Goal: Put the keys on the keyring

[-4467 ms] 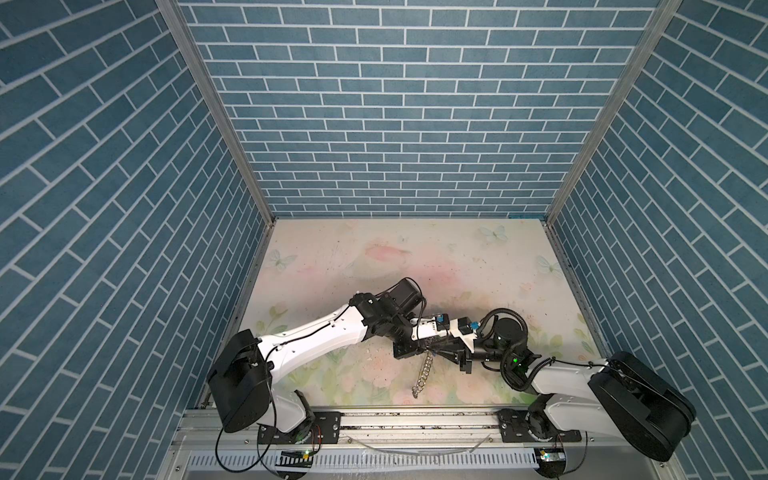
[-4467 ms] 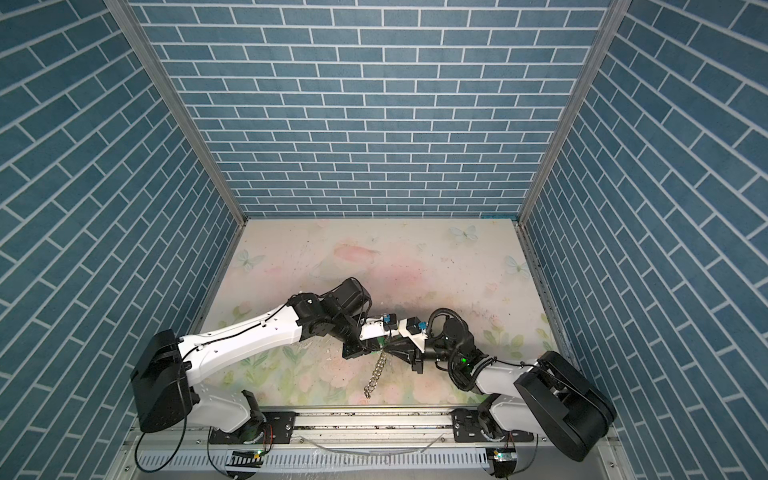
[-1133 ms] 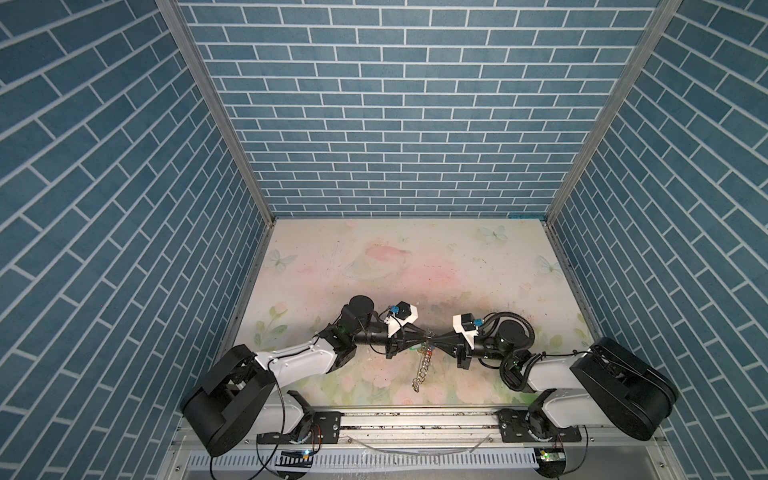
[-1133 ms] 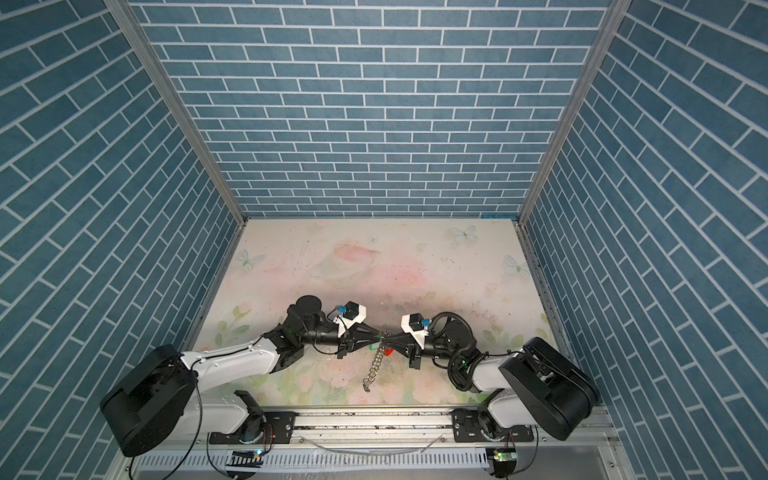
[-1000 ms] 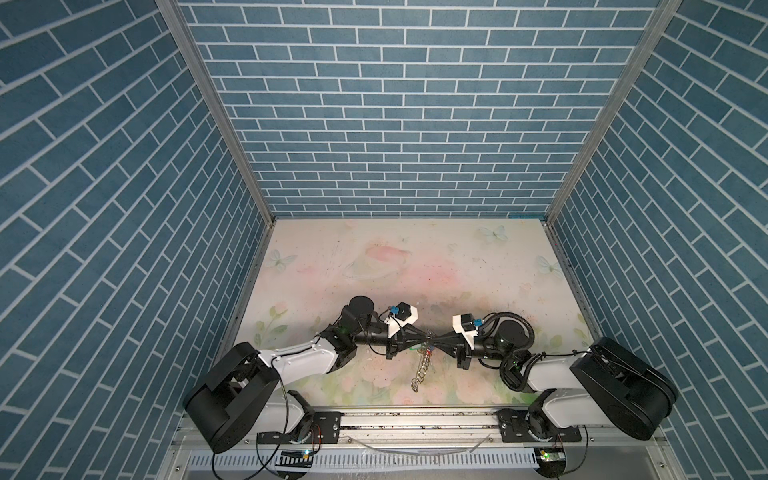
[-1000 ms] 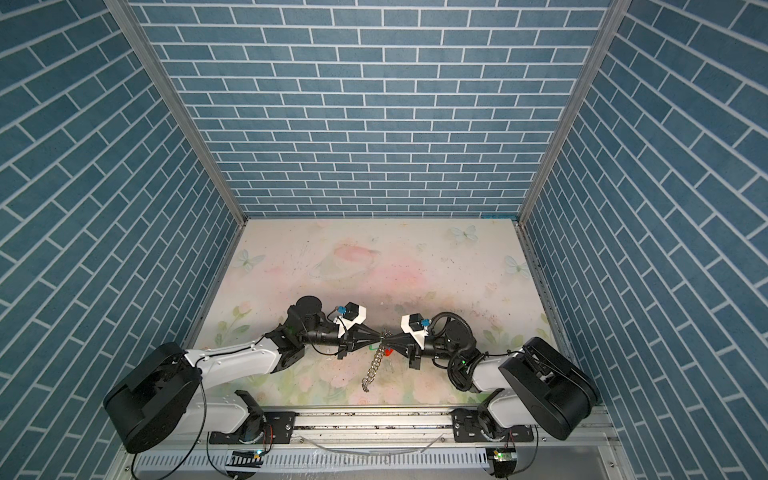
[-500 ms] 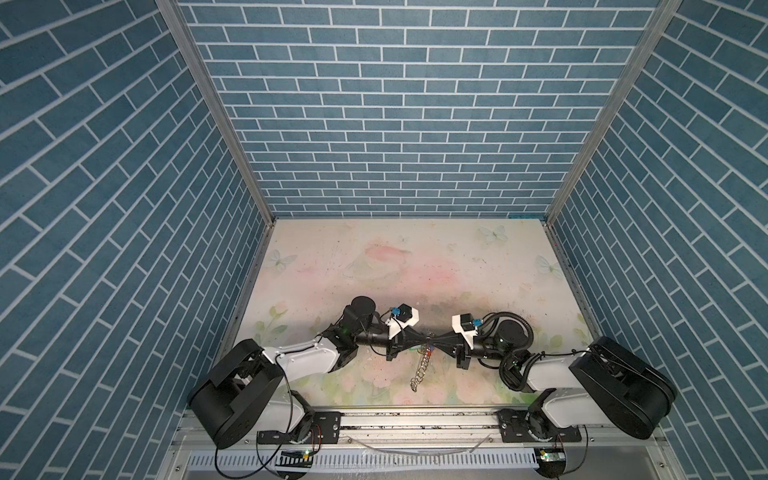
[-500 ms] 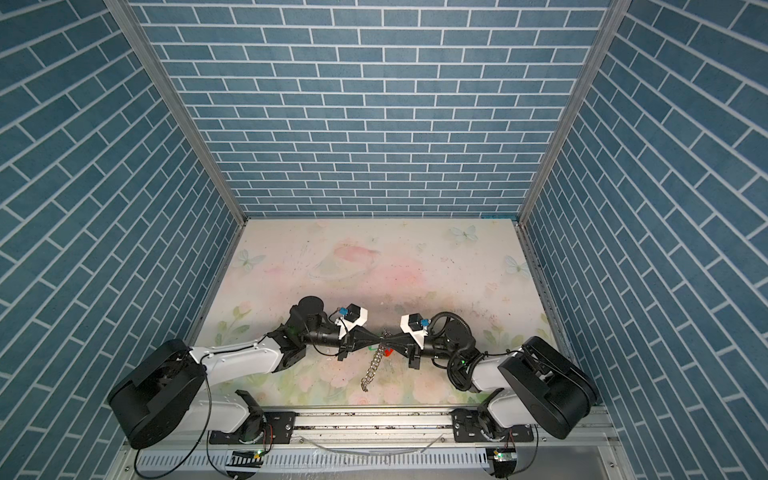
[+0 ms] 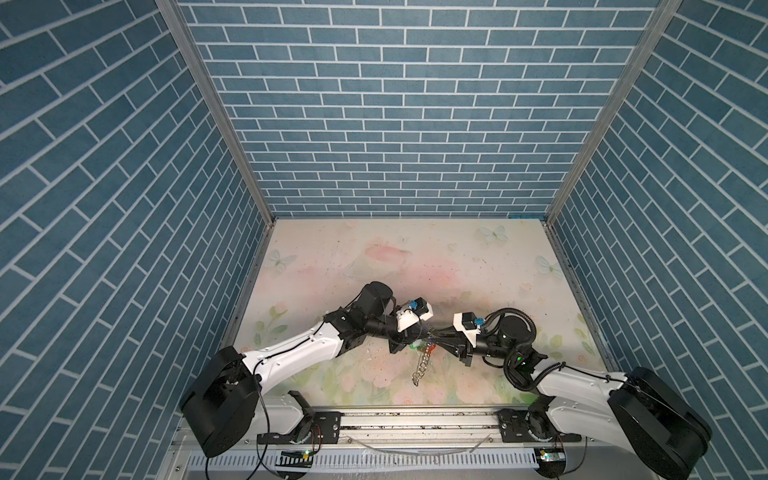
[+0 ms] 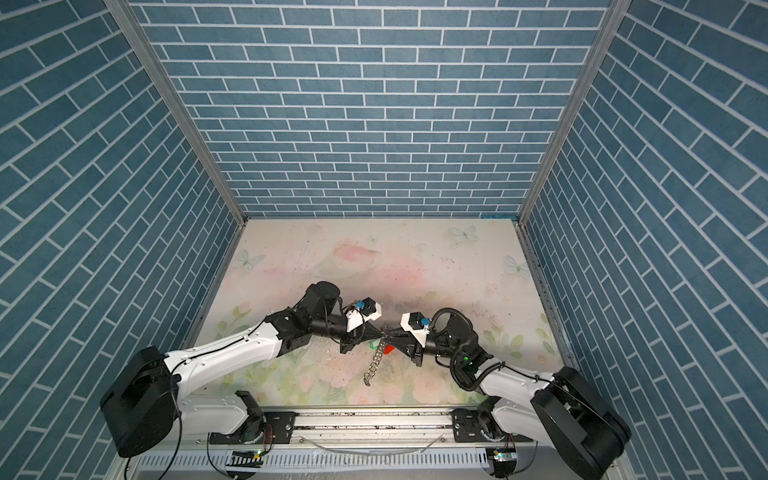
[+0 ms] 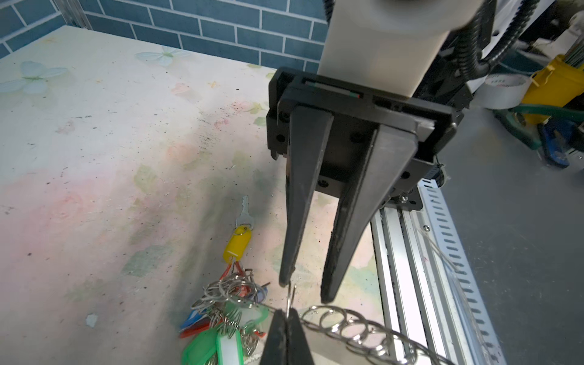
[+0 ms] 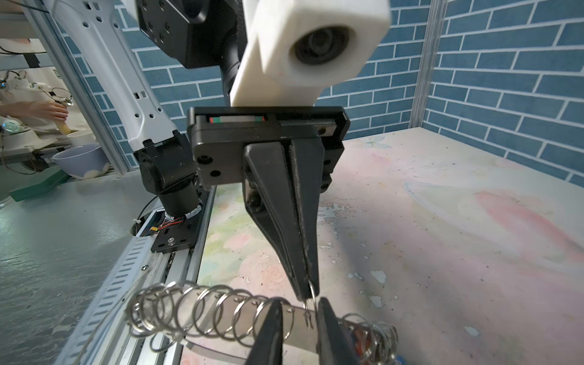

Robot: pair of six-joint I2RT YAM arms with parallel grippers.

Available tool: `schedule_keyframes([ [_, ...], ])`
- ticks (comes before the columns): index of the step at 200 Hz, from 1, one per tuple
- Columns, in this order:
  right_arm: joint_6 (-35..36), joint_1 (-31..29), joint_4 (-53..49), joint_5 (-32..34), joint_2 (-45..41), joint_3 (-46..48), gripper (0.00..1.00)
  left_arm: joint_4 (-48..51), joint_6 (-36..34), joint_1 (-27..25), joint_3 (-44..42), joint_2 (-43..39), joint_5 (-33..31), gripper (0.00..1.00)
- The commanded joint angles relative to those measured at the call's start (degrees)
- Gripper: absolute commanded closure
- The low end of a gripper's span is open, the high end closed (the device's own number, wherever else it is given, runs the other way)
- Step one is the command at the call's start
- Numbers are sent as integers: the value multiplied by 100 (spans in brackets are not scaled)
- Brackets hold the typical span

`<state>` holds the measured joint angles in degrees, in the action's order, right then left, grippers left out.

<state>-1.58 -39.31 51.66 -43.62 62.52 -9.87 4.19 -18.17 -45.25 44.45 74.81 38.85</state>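
Observation:
The keys (image 11: 237, 241), a small metal key on a yellow tag, lie flat on the table beside the bundle of rings. The keyring (image 12: 221, 316) is a flat grey plate strung with silver wire rings and hangs between both grippers in both top views (image 9: 422, 365) (image 10: 374, 365). My left gripper (image 11: 286, 313) (image 12: 305, 294) is shut on one thin wire ring at the plate's rim. My right gripper (image 12: 297, 313) (image 11: 306, 290) faces it tip to tip. Its fingers (image 12: 271, 319) stand apart on either side of that ring.
Green, red and blue tagged keys (image 11: 221, 335) lie in a pile on the table below the grippers. A metal rail (image 11: 442, 252) runs along the table's front edge close to both grippers. Blue brick walls (image 9: 374, 124) enclose the other three sides.
The right gripper's jaws, nearly shut half a second ago, have parted. The left gripper has closed fully on the wire ring. Both arms stay tip to tip over the front of the table.

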Motion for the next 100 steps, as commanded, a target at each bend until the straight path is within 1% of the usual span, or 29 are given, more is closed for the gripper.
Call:
schedule_keyframes([
  [1,318,61,-885,19,-249,-244,82,1439,-708,-166,544,156,-496,100],
  [32,107,99,-686,-194,-75,-268,84,2108,-1092,-377,1053,353,-834,100],
  [63,-162,103,12,-421,224,-209,83,2298,-1295,-470,1203,373,-695,100],
  [100,-505,99,835,-781,699,-175,82,2394,-1361,-499,1329,415,-616,100],
])
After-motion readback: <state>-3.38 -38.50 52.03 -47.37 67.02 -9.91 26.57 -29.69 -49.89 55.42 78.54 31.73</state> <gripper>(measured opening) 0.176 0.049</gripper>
